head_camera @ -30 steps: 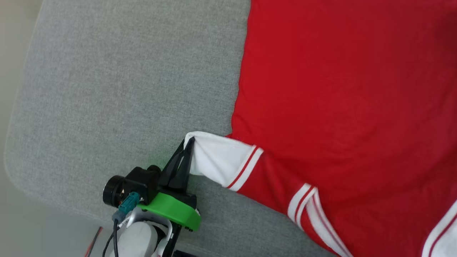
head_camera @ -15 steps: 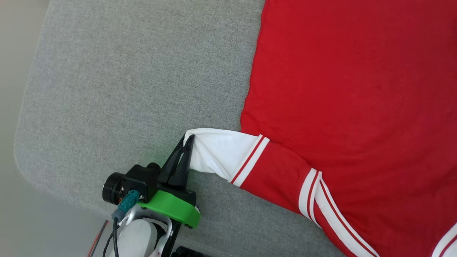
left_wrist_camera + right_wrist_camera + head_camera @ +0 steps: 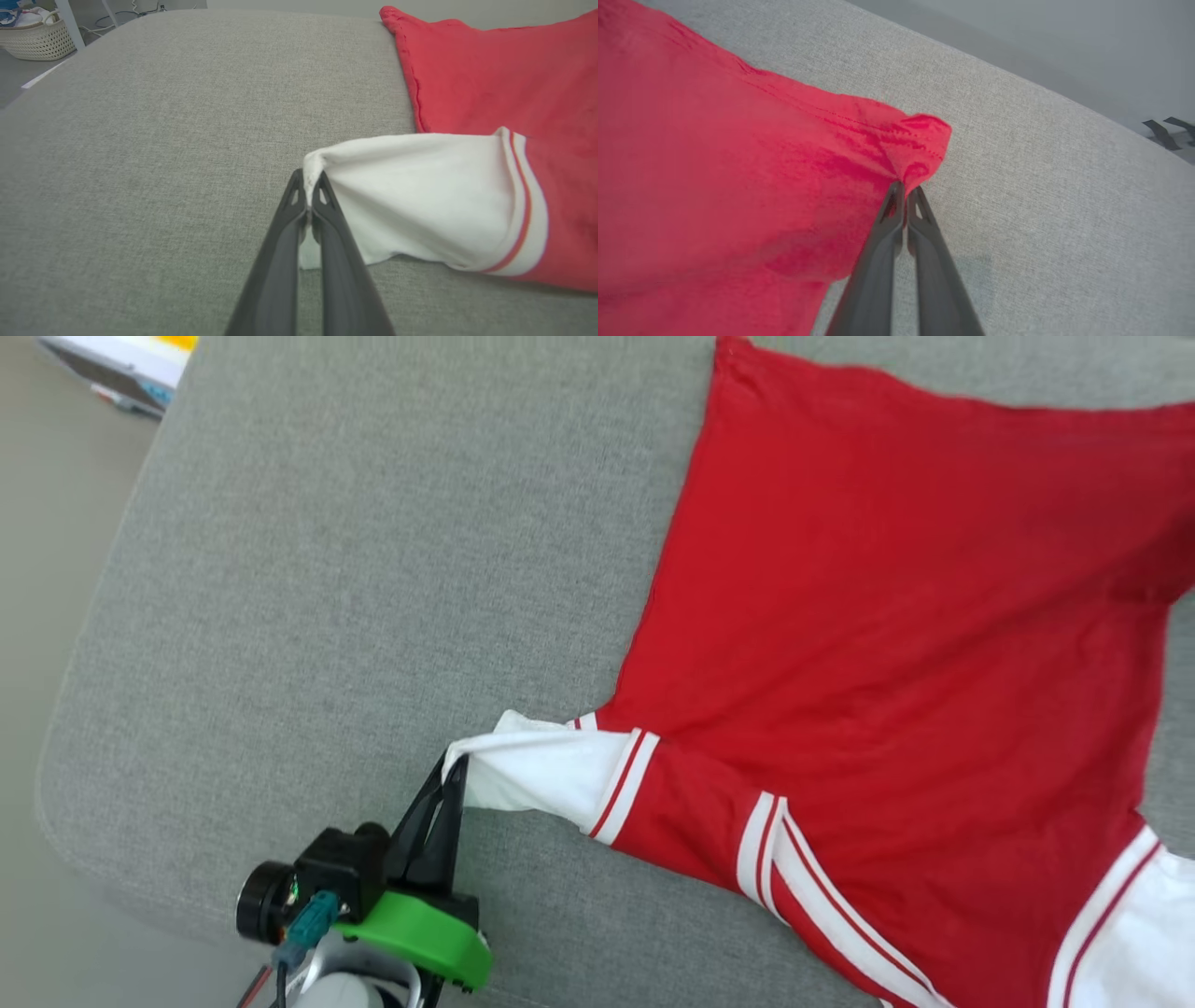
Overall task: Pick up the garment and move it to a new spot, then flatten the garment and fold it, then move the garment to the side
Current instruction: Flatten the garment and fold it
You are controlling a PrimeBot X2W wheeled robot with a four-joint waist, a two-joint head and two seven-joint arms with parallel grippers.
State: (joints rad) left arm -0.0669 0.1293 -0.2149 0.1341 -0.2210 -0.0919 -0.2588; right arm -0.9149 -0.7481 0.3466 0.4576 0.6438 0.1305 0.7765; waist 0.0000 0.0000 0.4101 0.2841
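Note:
The garment [image 3: 896, 644] lies spread on the grey cushion, its plain red back up, with white sleeves and red-white striped trim. My left gripper [image 3: 455, 767] is shut on the tip of the white sleeve [image 3: 420, 196], holding it a little off the cushion; the pinched cloth shows between the left gripper's fingertips [image 3: 308, 179]. My right gripper [image 3: 904, 187] is shut on a red hem corner of the garment [image 3: 920, 140], which bunches up above its tips. The letters and number are hidden underneath.
The grey cushion [image 3: 373, 569] has a rounded edge at the left, with floor beyond. A white and yellow object [image 3: 121, 364] sits on the floor at top left. A woven basket [image 3: 32, 35] stands past the cushion in the left wrist view.
The head camera has shifted, so the garment's far hem and the floor object now show. My left gripper sits lower and further left in the view, still shut on the white sleeve.

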